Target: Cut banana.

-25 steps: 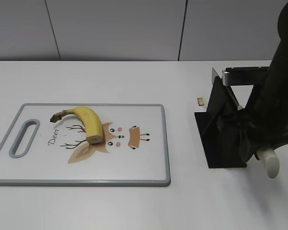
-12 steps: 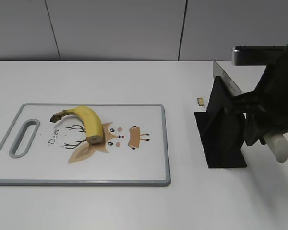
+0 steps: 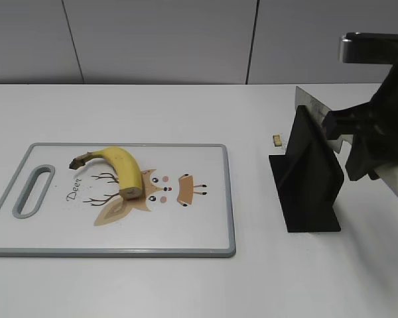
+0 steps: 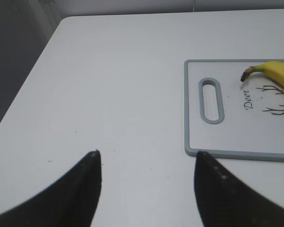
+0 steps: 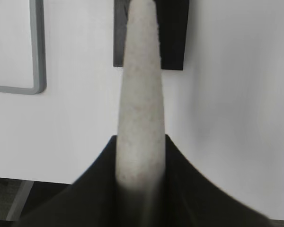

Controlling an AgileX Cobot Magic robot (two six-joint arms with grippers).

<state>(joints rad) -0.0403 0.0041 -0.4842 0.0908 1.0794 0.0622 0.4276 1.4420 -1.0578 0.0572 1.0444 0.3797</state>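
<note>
Banana point(image 3: 116, 169) lies on the cutting board point(image 3: 205, 232) at the counter's left, stem toward the handle slot, long axis slanting across. Right pincer point(image 5: 139, 161), clenched on the knife handle point(image 5: 139, 94), is well to its right above the black stand point(image 3: 308, 192); left pincer point(image 4: 146, 189), released, sits nearer.

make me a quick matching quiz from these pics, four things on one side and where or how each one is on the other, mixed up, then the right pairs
Column one:
1. banana
2. knife handle
3. left gripper
4. black knife stand

Column two:
A. open, above bare table left of the cutting board
B. lying on the cutting board over the deer print
C. upright on the table right of the board
D. clamped in the right gripper

Pairs: 1-B, 2-D, 3-A, 4-C
</note>
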